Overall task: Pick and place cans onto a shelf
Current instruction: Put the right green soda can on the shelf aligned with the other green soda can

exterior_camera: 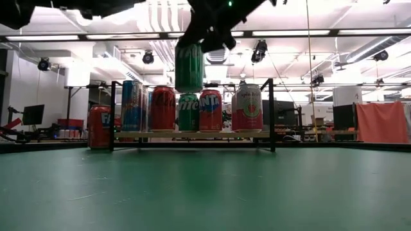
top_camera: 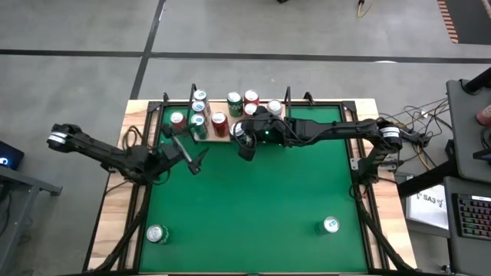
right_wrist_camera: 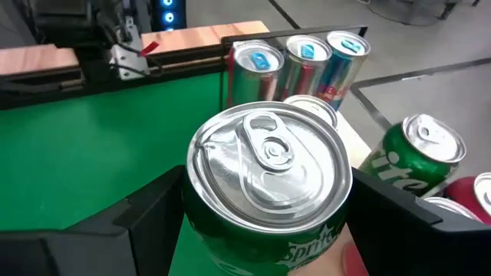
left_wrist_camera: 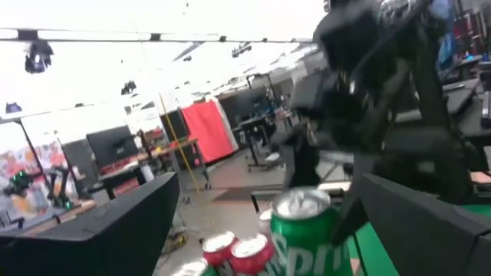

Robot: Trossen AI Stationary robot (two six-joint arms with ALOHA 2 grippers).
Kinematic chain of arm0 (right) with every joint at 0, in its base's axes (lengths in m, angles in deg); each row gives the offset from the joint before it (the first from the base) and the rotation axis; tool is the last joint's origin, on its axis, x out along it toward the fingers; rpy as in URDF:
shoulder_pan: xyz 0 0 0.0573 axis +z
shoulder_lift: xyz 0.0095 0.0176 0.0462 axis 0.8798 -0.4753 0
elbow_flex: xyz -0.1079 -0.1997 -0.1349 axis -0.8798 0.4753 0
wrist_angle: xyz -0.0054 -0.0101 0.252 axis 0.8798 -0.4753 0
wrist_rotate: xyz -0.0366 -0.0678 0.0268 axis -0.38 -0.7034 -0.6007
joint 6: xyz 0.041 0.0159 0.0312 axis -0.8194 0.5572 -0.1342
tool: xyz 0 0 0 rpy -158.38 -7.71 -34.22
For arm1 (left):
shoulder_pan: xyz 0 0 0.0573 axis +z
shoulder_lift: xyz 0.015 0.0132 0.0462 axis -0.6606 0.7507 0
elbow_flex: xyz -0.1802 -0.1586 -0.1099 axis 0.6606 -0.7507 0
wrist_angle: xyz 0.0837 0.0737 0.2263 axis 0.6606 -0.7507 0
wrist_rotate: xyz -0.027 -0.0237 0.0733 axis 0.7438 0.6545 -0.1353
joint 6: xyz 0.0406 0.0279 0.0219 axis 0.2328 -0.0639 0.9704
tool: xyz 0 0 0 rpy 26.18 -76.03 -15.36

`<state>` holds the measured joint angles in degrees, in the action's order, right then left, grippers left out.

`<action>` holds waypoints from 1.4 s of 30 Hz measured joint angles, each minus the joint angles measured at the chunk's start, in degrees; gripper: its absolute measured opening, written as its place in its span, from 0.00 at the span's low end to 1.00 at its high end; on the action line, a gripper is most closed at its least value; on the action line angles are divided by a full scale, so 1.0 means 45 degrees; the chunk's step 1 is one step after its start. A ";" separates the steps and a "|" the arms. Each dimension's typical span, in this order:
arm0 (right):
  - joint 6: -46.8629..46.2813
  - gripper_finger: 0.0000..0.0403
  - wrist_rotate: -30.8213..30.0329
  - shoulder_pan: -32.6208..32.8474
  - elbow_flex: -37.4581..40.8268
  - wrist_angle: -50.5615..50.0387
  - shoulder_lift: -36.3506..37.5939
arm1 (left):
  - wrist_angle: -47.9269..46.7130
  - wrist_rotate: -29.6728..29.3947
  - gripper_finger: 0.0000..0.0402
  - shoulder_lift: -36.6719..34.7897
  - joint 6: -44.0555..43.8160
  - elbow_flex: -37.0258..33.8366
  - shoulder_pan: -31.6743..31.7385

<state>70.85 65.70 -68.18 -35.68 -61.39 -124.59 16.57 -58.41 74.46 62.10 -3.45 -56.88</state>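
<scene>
Right fingers — astride green can

You are working in a robotics lab or workshop, not in a home. In the low view you see an open ceiling with white ducts, pipes and hanging lamps, and long tube lights. Behind the table there are desks with dark monitors and an orange-red cloth hung over a frame. From above, the floor is bare grey concrete with dark seam lines. Beside the table you have a keyboard, loose cables and black equipment. The left wrist view shows more benches, screens and another small robot arm far off.
</scene>
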 joint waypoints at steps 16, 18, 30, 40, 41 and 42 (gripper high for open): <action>-0.1108 0.73 0.0264 -0.0353 0.1546 0.2088 -0.0726 | -0.3559 0.4663 0.92 -0.2225 -0.0770 0.0180 0.2797; -0.1116 0.73 0.0221 -0.0353 0.1527 0.2012 -0.0966 | -0.3796 0.4758 0.91 -0.2199 -0.0944 0.0180 0.3215; -0.1280 0.73 -0.1000 -0.0401 0.1401 0.2827 -0.1250 | -0.4010 0.4960 0.89 -0.2155 -0.1219 0.0180 0.4546; -0.1434 0.73 -0.1162 -0.0696 0.1406 0.2990 -0.1472 | -0.3993 0.4950 0.89 -0.2104 -0.0881 0.0180 0.5258; -0.1426 0.73 -0.1213 -0.0711 0.1406 0.2994 -0.1509 | -0.4032 0.4950 0.89 -0.2087 -0.0875 0.0180 0.5311; -0.1427 0.73 -0.1162 -0.0727 0.1406 0.2994 -0.1574 | -0.4045 0.4950 0.89 -0.2061 -0.0863 0.0180 0.5352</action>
<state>64.43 60.47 -71.45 -29.36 -47.91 -131.68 -1.63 -36.13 65.18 58.21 -2.64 -32.80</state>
